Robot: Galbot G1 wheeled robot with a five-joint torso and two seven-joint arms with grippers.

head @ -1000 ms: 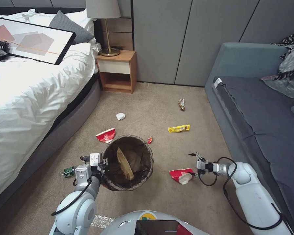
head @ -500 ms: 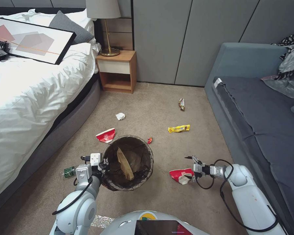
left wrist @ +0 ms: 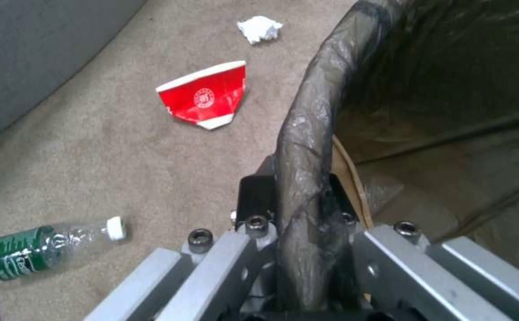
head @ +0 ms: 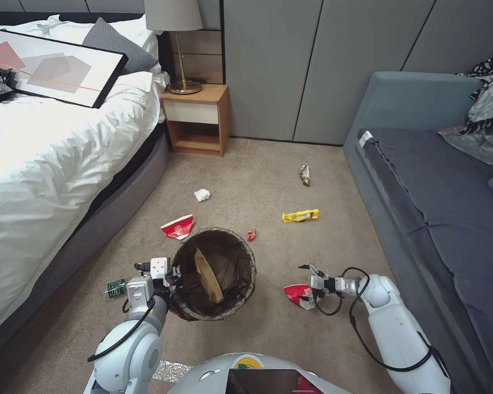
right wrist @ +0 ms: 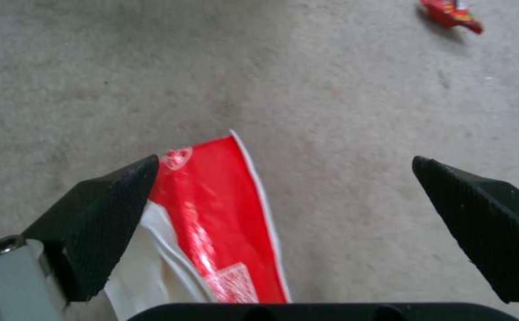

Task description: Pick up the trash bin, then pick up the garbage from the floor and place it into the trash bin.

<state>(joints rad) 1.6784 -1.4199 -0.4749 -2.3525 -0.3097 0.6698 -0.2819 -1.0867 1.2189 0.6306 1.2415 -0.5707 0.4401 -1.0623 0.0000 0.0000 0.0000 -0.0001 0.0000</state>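
Now right tool (right wrist: 283, 223) wide open, empty, over crushed red-and-white paper cup (right wrist: 212, 218), nearer one finger; left tool (left wrist: 295, 209) clamps round dark lined trash bin (head: 213, 273) rim.

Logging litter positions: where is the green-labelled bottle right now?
The bottle lies on its side on the carpet in the head view, on the robot's left between the bed and the bin.

My head camera looks forward and down across the carpet (head: 290, 164). My left wrist camera sits tight against the trash bin (left wrist: 307, 147) rim. My right wrist camera hovers close over, I think, a crushed cup (right wrist: 223, 214); all 3 views share the carpet.
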